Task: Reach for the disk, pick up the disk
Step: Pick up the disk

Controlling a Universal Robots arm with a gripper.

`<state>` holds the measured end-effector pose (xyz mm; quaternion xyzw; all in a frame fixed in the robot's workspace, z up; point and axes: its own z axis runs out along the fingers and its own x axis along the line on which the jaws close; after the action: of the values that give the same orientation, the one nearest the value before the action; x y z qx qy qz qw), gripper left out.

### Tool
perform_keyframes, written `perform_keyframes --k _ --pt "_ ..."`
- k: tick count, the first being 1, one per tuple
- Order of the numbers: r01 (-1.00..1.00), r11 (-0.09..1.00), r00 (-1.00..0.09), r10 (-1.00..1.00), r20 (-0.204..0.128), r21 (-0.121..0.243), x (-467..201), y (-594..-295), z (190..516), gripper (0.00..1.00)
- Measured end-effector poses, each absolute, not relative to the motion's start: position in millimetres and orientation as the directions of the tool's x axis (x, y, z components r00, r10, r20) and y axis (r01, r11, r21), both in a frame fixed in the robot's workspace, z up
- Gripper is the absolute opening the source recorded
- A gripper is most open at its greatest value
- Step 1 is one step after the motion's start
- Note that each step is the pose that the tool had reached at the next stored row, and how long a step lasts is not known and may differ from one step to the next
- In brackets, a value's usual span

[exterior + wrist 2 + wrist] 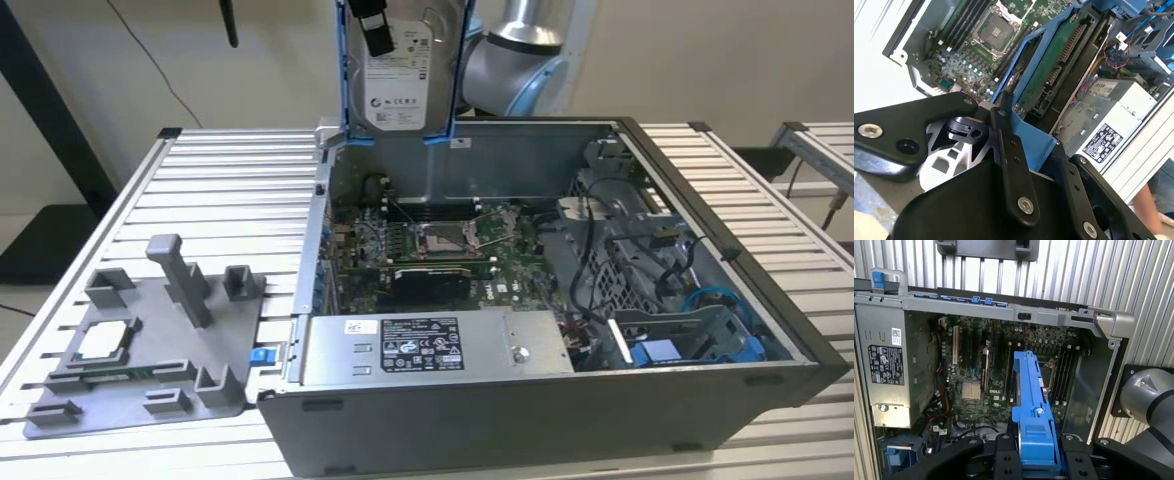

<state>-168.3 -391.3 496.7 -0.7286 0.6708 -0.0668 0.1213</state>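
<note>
One open computer case [534, 430] sits nearest us, a grey tray [220, 395] at its nine o'clock. Farther back, at twelve o'clock in the exterior view, we see the gripper [378, 35] holding the disk [400, 85] upright above the case's rear wall, jaws pinching it.

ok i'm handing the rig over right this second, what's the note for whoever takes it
Gripper: jaws shut on the disk, clamping its blue bracket.
Disk: held upright in the air over the far side of the open computer case in the exterior view. In both wrist views the motherboard lies well beyond it.
Done: reach and pick-up; the disk is gripped and lifted.
Left: nothing of this task. The disk is not set down anywhere.
Also: the CPU chip sits in the grey fixture on the exterior view's left, away from the arm.
</note>
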Motion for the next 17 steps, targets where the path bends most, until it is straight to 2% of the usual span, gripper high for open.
perform_keyframes --k 17 --pt "-0.961 -0.070 0.091 -0.994 -0.066 -0.266 -158.6 -391.2 496.6 0.00"
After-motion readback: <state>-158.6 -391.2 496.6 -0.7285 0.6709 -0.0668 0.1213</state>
